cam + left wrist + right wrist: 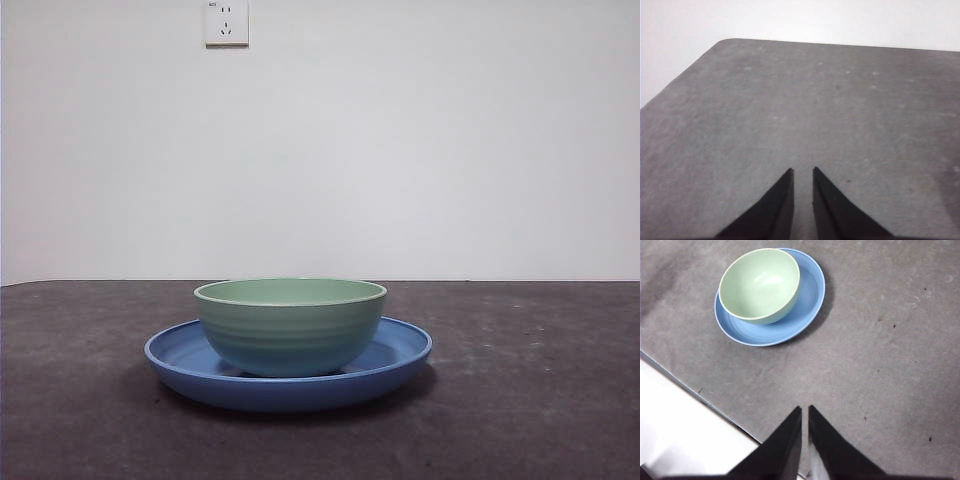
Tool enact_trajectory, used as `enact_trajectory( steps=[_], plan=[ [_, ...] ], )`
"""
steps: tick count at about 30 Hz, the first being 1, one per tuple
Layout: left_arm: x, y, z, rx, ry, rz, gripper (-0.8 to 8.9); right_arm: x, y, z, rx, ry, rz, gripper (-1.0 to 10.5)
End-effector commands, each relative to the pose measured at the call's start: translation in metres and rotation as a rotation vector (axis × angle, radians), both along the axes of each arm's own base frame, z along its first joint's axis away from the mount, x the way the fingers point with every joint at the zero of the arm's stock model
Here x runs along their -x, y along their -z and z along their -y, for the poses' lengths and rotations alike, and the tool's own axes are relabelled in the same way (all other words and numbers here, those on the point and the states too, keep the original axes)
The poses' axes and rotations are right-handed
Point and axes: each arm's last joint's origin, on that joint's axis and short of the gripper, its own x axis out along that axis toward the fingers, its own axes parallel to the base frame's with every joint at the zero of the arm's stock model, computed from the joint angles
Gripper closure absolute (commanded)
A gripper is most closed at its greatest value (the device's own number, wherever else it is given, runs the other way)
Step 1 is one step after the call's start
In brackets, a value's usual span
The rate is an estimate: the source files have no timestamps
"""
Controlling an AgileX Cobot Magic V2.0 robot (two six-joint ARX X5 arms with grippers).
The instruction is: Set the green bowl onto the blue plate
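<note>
The green bowl (290, 325) stands upright inside the blue plate (395, 355) at the middle of the dark table, empty. From the right wrist the bowl (760, 284) sits toward one side of the plate (807, 305), well away from my right gripper (804, 408), which is shut and holds nothing, hovering near the table's edge. My left gripper (802, 170) is shut over bare table, with neither dish in its view. No arm shows in the front view.
A grey table edge (690, 390) with a white floor beyond it runs close to the right gripper. A white wall with a socket (226, 22) stands behind the table. The table's rounded corner (725, 42) shows in the left wrist view.
</note>
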Motion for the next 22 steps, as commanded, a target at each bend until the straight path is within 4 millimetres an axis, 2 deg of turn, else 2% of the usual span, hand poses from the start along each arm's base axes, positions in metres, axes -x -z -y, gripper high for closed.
enact_trajectory(
  steps=[1,6,13,22],
  plan=[
    [0.000,0.001,-0.001,-0.014,-0.004,0.017,7.54,-0.001,-0.002,-0.001,-0.010,0.001,0.004,9.3],
    [0.001,0.004,-0.003,-0.025,-0.019,0.026,7.54,-0.001,-0.002,-0.001,-0.010,0.001,0.004,9.3],
    [-0.002,0.026,-0.003,-0.009,-0.023,0.031,7.54,-0.001,-0.002,-0.001,-0.010,0.001,0.004,9.3],
    [-0.002,0.027,-0.003,-0.010,-0.019,0.039,7.54,-0.001,-0.002,-0.001,-0.012,0.001,0.008,9.3]
  ],
)
